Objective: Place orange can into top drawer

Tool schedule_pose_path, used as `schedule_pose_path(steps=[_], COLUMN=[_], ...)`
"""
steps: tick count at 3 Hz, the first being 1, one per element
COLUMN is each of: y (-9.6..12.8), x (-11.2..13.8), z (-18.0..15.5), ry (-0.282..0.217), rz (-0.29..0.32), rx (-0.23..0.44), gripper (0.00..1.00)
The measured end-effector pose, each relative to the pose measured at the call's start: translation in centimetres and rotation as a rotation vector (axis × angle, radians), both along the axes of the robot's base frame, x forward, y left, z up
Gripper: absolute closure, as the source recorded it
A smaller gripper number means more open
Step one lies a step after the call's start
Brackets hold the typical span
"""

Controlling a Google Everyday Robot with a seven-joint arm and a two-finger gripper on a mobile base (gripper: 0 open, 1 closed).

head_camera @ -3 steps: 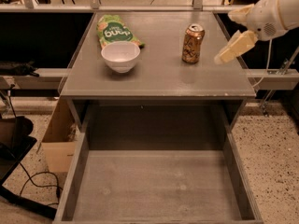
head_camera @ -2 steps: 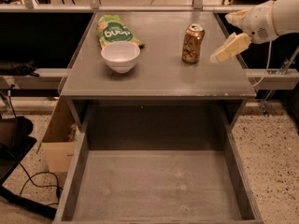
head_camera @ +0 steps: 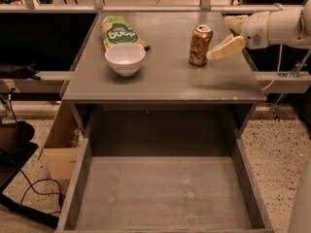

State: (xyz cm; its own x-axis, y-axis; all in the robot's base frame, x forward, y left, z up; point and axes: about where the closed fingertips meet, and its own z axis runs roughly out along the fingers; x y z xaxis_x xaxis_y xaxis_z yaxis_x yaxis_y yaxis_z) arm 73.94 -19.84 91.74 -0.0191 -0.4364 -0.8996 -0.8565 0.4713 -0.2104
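The orange can (head_camera: 200,44) stands upright on the grey tabletop (head_camera: 165,79), right of centre. My gripper (head_camera: 218,38) reaches in from the right, just to the right of the can, with its pale fingers (head_camera: 227,47) spread open and empty. The lower finger's tip is almost touching the can's side. The top drawer (head_camera: 165,198) is pulled out wide open below the tabletop's front edge, and its flat bottom is bare.
A white bowl (head_camera: 125,58) sits left of centre on the tabletop, with a green snack bag (head_camera: 119,32) lying behind it. A cardboard box (head_camera: 62,149) and cables are on the floor at left. A rail (head_camera: 282,76) runs along the back.
My gripper has moved left, closer to the orange can. The can, bowl, bag and drawer have not moved.
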Motion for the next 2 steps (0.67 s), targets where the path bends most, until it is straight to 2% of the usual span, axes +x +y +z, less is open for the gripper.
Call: schedule_pose_path(steps=[1,2], y=[2.2,3.9], x=[2.0,2.9], z=[-0.3,-1.0], ry=[-0.010,-0.003], rz=[0.027,0.050], rx=[0.081,0.139], gripper=[0.00,0.00])
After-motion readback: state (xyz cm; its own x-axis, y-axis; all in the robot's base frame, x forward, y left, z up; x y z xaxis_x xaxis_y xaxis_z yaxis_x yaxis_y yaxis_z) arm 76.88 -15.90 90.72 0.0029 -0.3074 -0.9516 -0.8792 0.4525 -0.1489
